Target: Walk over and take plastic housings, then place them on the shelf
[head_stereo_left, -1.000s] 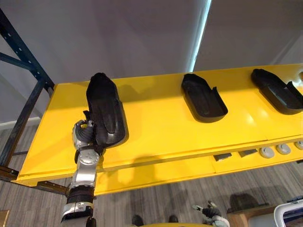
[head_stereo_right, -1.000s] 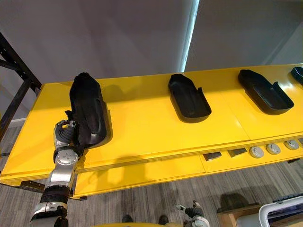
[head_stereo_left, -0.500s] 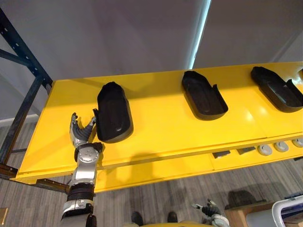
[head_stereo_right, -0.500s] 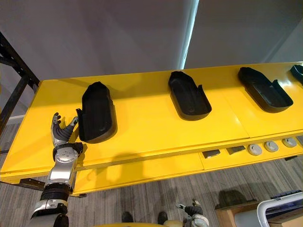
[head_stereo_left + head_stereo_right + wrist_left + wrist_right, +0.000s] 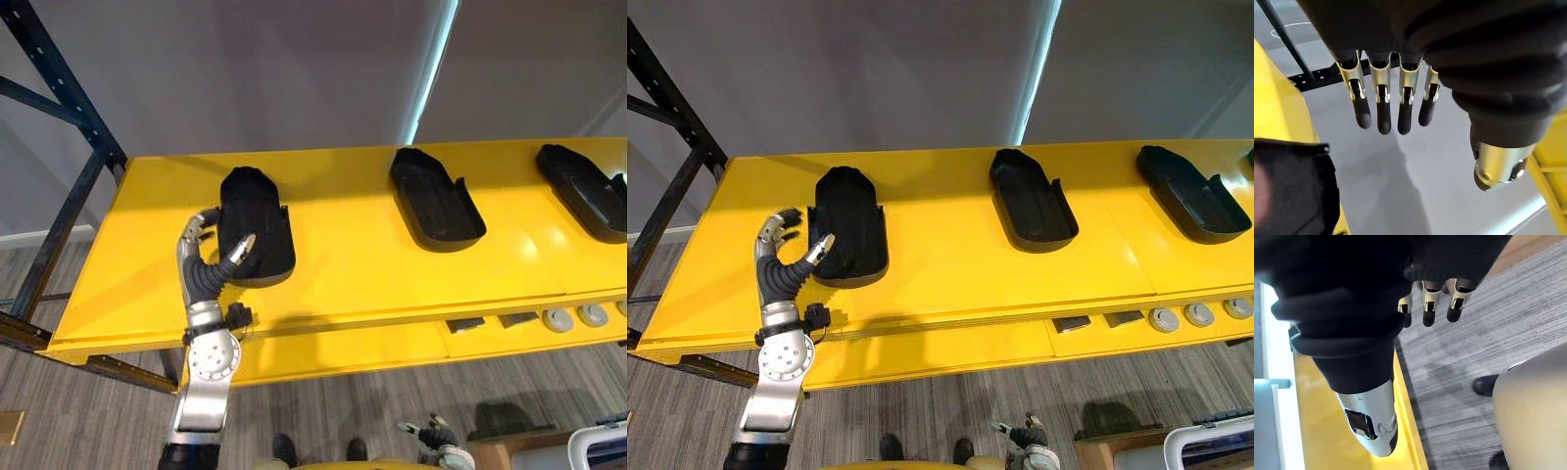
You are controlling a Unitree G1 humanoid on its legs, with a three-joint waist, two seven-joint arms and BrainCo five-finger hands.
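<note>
Since a second ago, the leftmost plastic housing point(image 5: 257, 230) has gone from propped up in your left hand point(image 5: 204, 279) to lying flat on the yellow shelf point(image 5: 343, 255). A middle housing point(image 5: 436, 201) and a right housing point(image 5: 583, 191) lie well apart along the same shelf. Your left hand sits beside the leftmost one, fingers point(image 5: 196, 227) apart, thumb tip at its rim. Your right hand point(image 5: 436, 438) hangs low near the floor, fingers relaxed.

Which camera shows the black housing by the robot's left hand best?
The right eye view: the whole leftmost plastic housing lies on the yellow shelf, with the left hand at its edge. The left eye view shows much the same; the left wrist view catches one dark corner.
</note>
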